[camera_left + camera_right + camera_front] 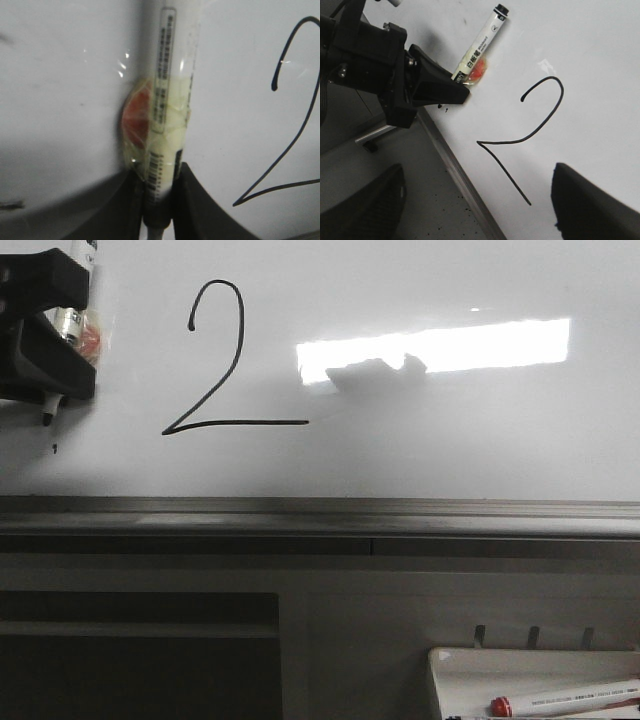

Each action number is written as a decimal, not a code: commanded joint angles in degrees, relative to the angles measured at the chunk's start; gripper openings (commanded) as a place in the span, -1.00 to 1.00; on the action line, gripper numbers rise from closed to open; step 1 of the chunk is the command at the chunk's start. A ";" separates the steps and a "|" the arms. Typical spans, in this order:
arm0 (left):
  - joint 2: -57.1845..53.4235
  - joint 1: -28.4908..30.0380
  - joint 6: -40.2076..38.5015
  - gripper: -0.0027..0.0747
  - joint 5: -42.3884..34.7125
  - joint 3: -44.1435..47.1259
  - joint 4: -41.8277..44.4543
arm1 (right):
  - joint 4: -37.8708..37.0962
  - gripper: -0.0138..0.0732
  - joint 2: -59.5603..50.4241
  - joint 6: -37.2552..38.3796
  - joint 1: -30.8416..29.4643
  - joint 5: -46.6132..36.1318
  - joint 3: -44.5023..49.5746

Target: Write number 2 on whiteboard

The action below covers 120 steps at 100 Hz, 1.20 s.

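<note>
The left gripper (62,365) sits at the upper left edge of the front view, its black fingers (437,86) closed tight around a white marker (167,120) that stands between them, the tip pointing down in the front view. In the right wrist view the left arm's black wrist (367,55) fills the upper left corner. The right gripper (480,215) shows only in its own wrist view, its two dark fingers (592,205) spread wide at the lower corners, holding nothing.
</note>
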 commanded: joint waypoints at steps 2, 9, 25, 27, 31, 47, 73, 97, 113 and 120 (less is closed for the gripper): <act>0.46 0.30 -0.40 -0.98 -3.75 -1.61 -0.98 | 0.57 0.52 -1.80 -0.58 -0.23 -2.84 -2.06; 0.46 0.30 -0.40 -0.98 -3.75 -1.61 -0.98 | 0.57 0.52 -1.80 -0.58 -0.23 -2.84 -2.06; 0.46 0.30 -0.40 -0.81 -3.88 -1.61 -0.74 | 0.57 0.52 -1.80 -0.58 -0.23 -2.62 -2.06; 0.46 0.30 -0.40 -0.73 -3.98 -1.61 -0.76 | 0.57 0.52 -1.80 -0.58 -0.23 -2.51 -2.06; 0.46 0.30 -0.30 -0.54 -4.14 -1.61 -0.51 | 0.57 0.52 -1.80 -0.58 -0.23 -2.50 -2.06; 0.46 0.30 -0.07 0.14 -4.19 -1.61 -0.61 | 0.62 0.52 -1.80 -0.58 -0.23 -1.79 -2.06; -1.08 0.30 0.06 0.20 -4.21 -1.61 -0.61 | 0.62 0.52 -1.80 -0.58 -0.23 -1.69 -2.06; -6.71 0.30 0.06 0.20 1.16 -1.61 1.38 | 0.62 0.52 -1.91 -0.58 -0.23 -0.36 -2.06; -11.03 0.30 0.06 0.20 4.53 -1.61 1.77 | 0.62 0.52 -1.91 -0.21 -0.23 0.83 -2.06; -13.59 0.30 0.06 0.20 4.40 -1.61 1.89 | 0.33 0.50 -2.41 1.61 -0.23 1.06 -2.06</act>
